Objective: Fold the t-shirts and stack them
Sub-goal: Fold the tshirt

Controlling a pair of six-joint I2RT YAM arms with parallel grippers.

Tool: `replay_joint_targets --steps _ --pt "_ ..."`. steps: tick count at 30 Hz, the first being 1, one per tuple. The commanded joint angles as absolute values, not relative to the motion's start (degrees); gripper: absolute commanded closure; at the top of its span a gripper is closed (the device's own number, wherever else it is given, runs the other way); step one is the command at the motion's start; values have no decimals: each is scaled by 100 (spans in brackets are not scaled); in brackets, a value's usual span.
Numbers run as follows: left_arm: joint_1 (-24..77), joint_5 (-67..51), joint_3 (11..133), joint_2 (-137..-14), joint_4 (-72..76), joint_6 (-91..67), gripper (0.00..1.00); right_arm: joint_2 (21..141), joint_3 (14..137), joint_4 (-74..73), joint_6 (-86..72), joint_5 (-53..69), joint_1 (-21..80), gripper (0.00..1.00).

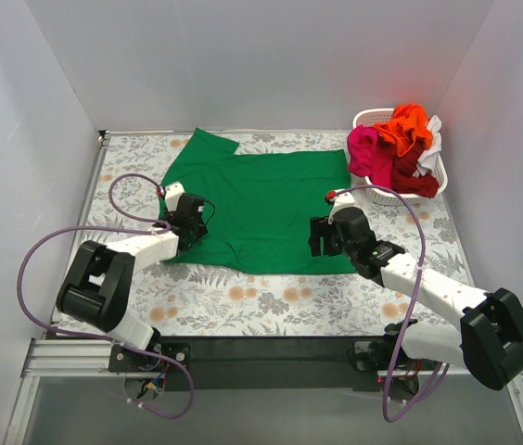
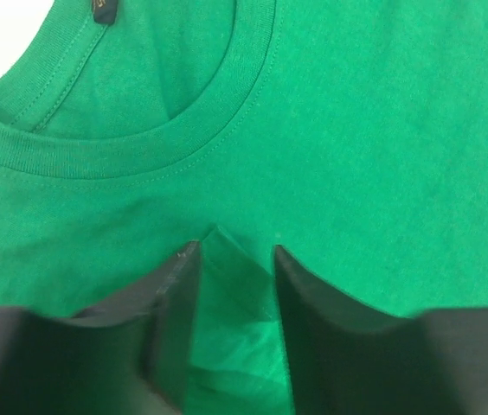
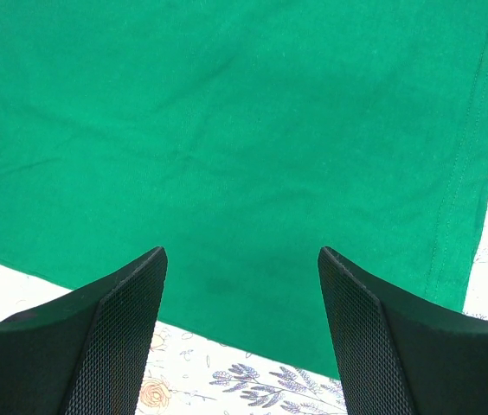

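Note:
A green t-shirt (image 1: 261,199) lies spread flat on the flowered table. My left gripper (image 1: 190,221) is at its left edge, beside the collar (image 2: 166,147). In the left wrist view the left gripper (image 2: 234,249) is closing on a raised pinch of the green t-shirt (image 2: 356,130). My right gripper (image 1: 320,237) hovers over the shirt's near right part. In the right wrist view it (image 3: 242,252) is open wide and empty over the green t-shirt (image 3: 227,112), close to its near edge. Orange (image 1: 405,128), magenta (image 1: 365,148), dark red (image 1: 410,176) and white (image 1: 431,139) shirts are piled in the basket.
A white plastic basket (image 1: 365,117) stands at the back right corner. The table is covered by a flowered cloth (image 1: 271,301), also seen in the right wrist view (image 3: 227,380). White walls close in the left, back and right sides.

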State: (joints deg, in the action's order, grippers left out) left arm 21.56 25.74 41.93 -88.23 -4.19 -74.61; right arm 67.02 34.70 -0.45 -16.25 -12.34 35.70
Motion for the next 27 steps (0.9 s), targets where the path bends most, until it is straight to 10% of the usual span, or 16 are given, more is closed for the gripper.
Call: replay_joint_targets --steps 1,10,20,27 --pt "2127 2707 4368 -8877 -290 -7374 66 6723 3463 9 -1564 -1327 3586 36" --pt "2083 2751 4412 -9105 -308 -7339 67 6724 3437 9 -1556 -1362 3586 36" --pt "2074 2716 4403 -8956 -316 -7304 99 6733 3428 9 -1547 -1433 3586 36" --pt "2074 2663 4473 -8272 -501 -7269 100 6680 3428 -139 -1547 -1520 3586 36"
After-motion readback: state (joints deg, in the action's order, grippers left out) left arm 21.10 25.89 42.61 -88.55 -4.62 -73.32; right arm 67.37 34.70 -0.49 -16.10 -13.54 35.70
